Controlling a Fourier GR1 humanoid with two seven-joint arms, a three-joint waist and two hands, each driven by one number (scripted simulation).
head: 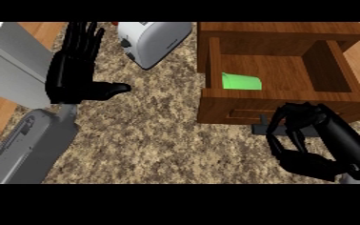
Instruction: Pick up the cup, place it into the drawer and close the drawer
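Lying in the drawer [295, 71] already, at the left front corner of its floor: cup [241, 81], green, seemingly on its side, touched by neither hand. Judged as placed, hence nothing left to carry; only the closing not yet done.

Pulled well out over the desk [155, 133], front panel toward the robot, dark handle [262, 127] on that panel. Accounts, by this reading, for the right robot hand [308, 162] sitting low at the view's right, just in front of the panel: set where a push on the front could send the drawer home. Clenched into a cage, fingers curled down over the handle, grasping nothing that can be made out; cannot tell whether the fingertips touch the bar. Forearm entering from the lower right corner, palm nearer the robot, fingers arched forward and leftward toward the panel.

Left robot hand [70, 76] at upper left, released, fingers straight and pointing up, thumb out to the right. Resting, well apart from the drawer, with the toaster [155, 40] near its fingertips. Parked out of the way, probably, as unneeded for a one-handed push.
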